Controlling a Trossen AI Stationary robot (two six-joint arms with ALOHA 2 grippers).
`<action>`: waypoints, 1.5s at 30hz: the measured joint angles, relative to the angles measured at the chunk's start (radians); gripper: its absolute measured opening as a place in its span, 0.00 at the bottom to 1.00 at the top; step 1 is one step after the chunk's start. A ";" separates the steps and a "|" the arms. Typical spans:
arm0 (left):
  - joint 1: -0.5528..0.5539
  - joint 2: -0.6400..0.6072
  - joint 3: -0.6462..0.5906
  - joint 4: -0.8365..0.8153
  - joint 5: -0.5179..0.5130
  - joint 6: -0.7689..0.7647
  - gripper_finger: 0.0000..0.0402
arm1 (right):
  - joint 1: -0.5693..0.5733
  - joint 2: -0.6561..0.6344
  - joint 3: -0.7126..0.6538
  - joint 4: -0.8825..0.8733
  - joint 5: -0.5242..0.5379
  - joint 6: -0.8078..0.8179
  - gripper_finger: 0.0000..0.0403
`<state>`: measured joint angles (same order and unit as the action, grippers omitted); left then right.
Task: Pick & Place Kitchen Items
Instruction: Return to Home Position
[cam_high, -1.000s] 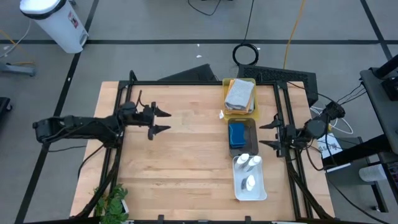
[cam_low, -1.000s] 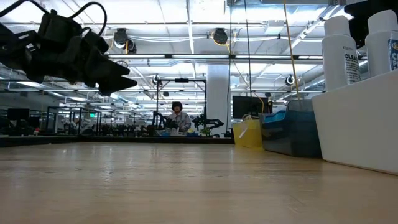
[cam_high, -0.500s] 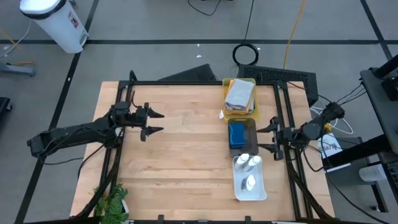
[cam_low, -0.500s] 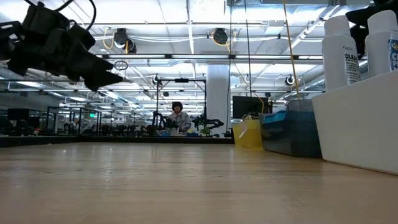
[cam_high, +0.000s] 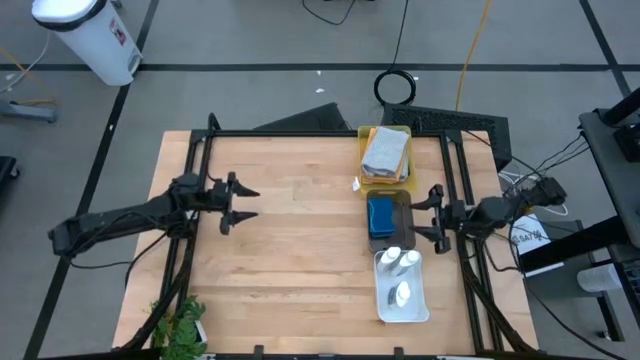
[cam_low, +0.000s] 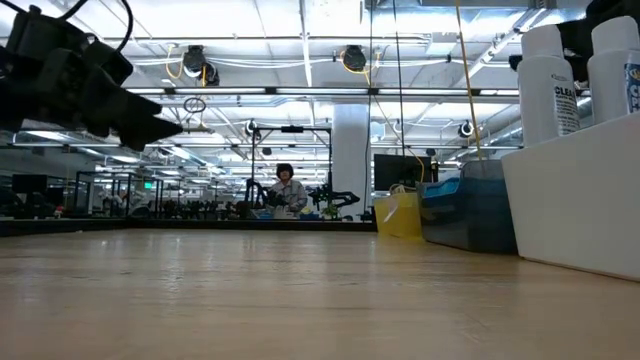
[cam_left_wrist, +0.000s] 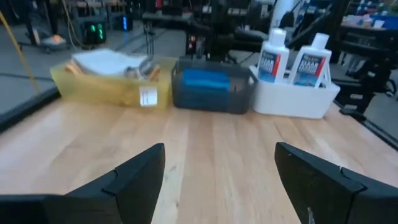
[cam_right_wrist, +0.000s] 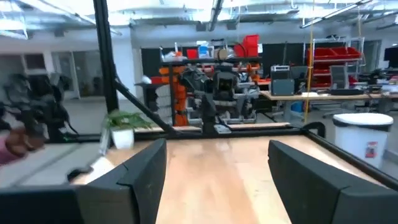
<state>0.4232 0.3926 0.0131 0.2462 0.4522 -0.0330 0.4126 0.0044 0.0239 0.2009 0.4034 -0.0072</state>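
Note:
Three trays stand in a row along the table's right side. The yellow tray (cam_high: 385, 172) holds a folded grey towel (cam_high: 385, 150). Blue sponges (cam_high: 381, 213) lie in the dark grey tray (cam_high: 403, 205). White blue-labelled bottles (cam_high: 400, 262) stand in the white tray (cam_high: 415, 310). My left gripper (cam_high: 244, 203) hovers open over the table's left part, pointing level at the trays (cam_left_wrist: 213, 93). My right gripper (cam_high: 426, 215) is open just right of the dark grey tray, pointing toward the table's left edge with nothing between its fingers.
Bare wood (cam_high: 300, 240) lies between the two grippers. A black frame (cam_high: 300, 133) runs along the table's far and side edges. A small white tag (cam_high: 356, 184) lies by the yellow tray. A plant (cam_high: 178, 325) stands at the near left corner.
My left gripper has drawn back toward the table's left edge, still open and level. My right gripper has sunk a little beside the trays, its arm swinging behind it, still open. The trays and their contents have not moved.

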 joint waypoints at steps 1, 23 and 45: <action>0.000 -0.010 0.000 0.000 0.000 0.001 0.76 | -0.023 0.000 0.004 -0.009 -0.015 -0.012 0.61; -0.001 -0.062 0.002 0.012 0.054 0.022 0.76 | -0.369 0.003 -0.005 -0.135 -0.320 -0.040 0.61; -0.020 -0.083 0.002 -0.042 0.035 -0.036 0.76 | -0.429 0.006 -0.008 -0.162 -0.378 -0.110 0.61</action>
<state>0.4035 0.3100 0.0154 0.2039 0.4877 -0.0687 -0.0166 0.0105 0.0158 0.0391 0.0257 -0.1169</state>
